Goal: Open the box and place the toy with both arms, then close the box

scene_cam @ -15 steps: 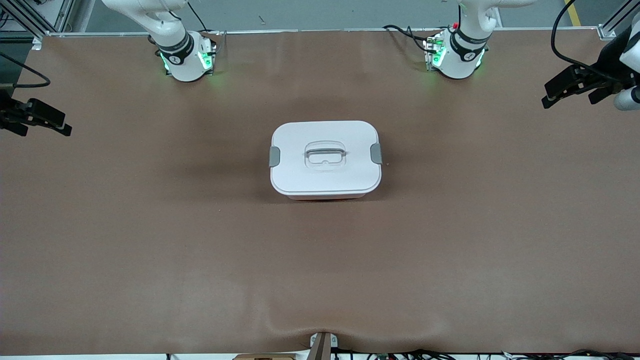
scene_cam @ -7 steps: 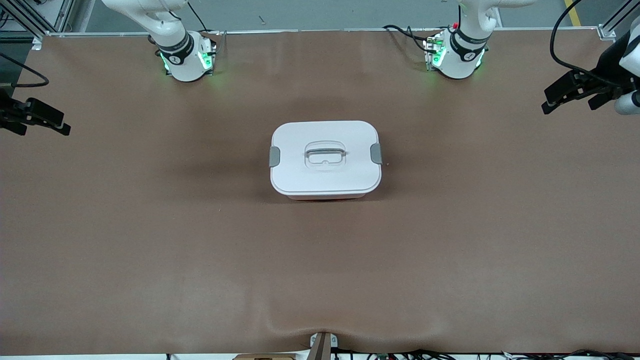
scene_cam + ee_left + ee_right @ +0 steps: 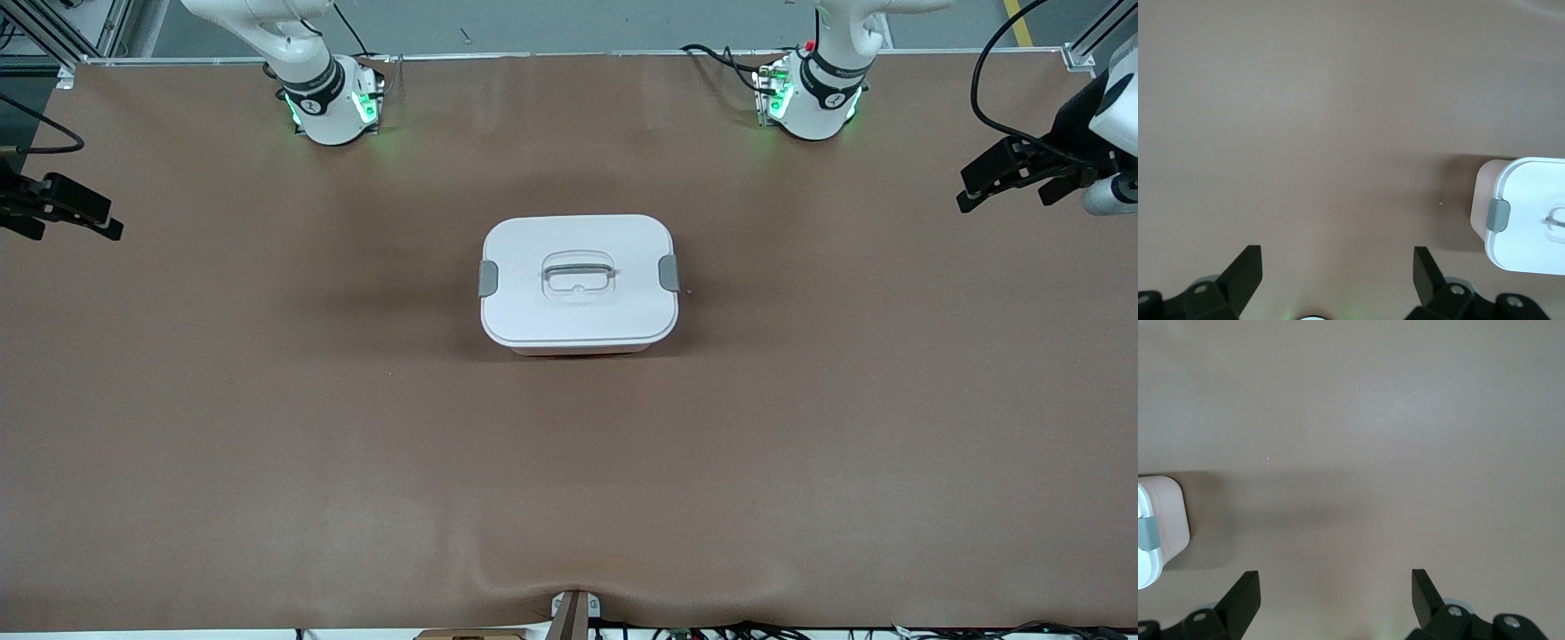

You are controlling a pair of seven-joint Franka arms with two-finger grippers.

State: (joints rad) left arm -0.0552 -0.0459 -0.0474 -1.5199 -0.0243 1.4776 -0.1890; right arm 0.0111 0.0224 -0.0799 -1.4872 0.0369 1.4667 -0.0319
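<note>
The left gripper is hovering at the left arm's edge of the bench, fingers spread and holding nothing; the right gripper is hovering over the right arm's edge, likewise spread; the box is sitting mid-bench, lid on, clips down.

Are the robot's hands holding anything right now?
No, nothing is held. The left gripper and right gripper are both open and empty over the table's ends, and the box sits shut in the middle.
</note>
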